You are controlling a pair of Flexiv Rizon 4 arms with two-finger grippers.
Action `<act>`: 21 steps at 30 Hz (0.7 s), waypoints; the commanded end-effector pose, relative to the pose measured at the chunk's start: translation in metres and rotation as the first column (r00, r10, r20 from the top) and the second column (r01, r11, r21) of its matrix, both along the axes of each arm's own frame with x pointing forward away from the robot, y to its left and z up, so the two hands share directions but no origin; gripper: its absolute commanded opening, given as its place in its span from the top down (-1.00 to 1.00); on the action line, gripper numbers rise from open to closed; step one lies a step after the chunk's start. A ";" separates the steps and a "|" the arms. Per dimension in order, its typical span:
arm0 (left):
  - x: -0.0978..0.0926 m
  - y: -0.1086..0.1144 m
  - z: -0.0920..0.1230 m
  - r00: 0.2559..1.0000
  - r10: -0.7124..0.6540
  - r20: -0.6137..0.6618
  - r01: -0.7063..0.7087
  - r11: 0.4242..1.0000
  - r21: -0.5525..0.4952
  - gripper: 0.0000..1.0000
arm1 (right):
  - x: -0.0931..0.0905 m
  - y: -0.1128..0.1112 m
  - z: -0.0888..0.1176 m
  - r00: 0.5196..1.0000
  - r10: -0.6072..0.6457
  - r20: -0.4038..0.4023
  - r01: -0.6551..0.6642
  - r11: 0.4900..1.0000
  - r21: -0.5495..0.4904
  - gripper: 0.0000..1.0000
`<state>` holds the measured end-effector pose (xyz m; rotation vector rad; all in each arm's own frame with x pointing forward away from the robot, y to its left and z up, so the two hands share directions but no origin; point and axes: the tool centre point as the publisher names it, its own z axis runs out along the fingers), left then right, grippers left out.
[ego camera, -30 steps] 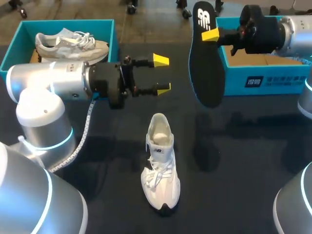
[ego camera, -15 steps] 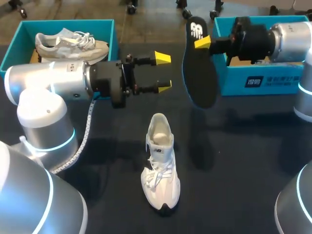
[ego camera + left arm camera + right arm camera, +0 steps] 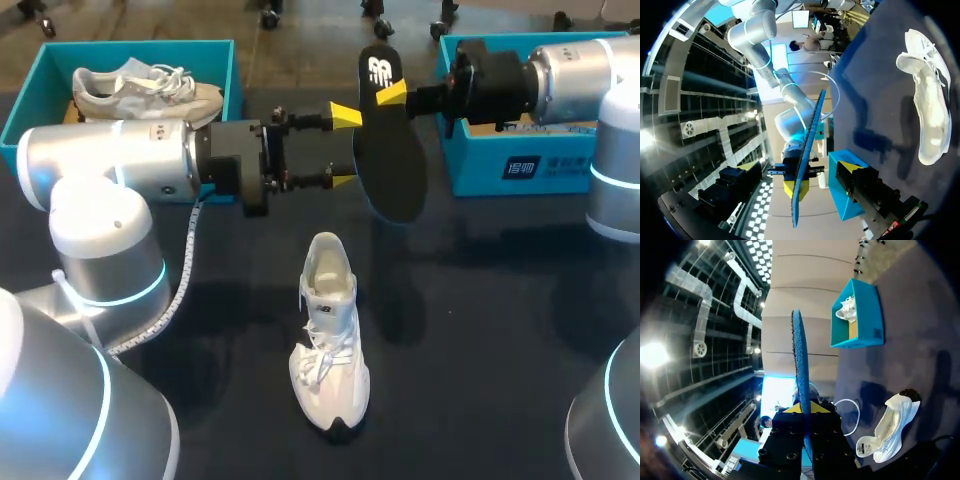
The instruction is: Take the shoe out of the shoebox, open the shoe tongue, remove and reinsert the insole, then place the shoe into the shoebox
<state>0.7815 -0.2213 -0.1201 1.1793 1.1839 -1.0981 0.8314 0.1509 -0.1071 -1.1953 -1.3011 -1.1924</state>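
While the black insole [image 3: 392,165] is held up over the table [image 3: 500,330] by the right gripper [image 3: 390,92], pinched near its printed end and hanging broad end down, the left gripper [image 3: 344,147] is seen level with it, fingers spread wide. In the left wrist view the insole is shown edge-on between those two yellow tips. No contact can be made out on either side, so the left claw is judged open and empty. The right claw is closed on the insole from both faces.

The white shoe [image 3: 328,335] is stood on its sole on the table, below the insole and nearer the robot, well apart from the shoebox [image 3: 530,170] at the right. A second shoe [image 3: 140,90] is seen lying in the other box [image 3: 215,60] at the left.

A hand-over or steadying grip appears to be in hand ahead of reinsertion. It is best done if the left fingers are closed squarely on the insole's flat faces, lower than the right grip. The right claw should not be released until that hold is firm, or the thin, flexible insole may be twisted or dropped
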 end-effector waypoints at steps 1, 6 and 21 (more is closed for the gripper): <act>0.002 -0.010 -0.002 1.000 0.016 -0.006 -0.016 1.000 0.012 -1.00 | -0.001 0.006 -0.003 1.000 -0.003 -0.021 0.003 1.000 -0.017 1.00; 0.004 -0.014 -0.005 0.999 0.033 -0.006 -0.033 0.999 0.021 -1.00 | -0.001 0.007 -0.004 1.000 -0.008 -0.019 0.008 1.000 -0.017 1.00; 0.013 -0.021 -0.006 0.998 0.056 -0.011 -0.056 0.998 0.025 -0.53 | -0.001 0.007 -0.004 1.000 -0.008 -0.019 0.008 1.000 -0.017 1.00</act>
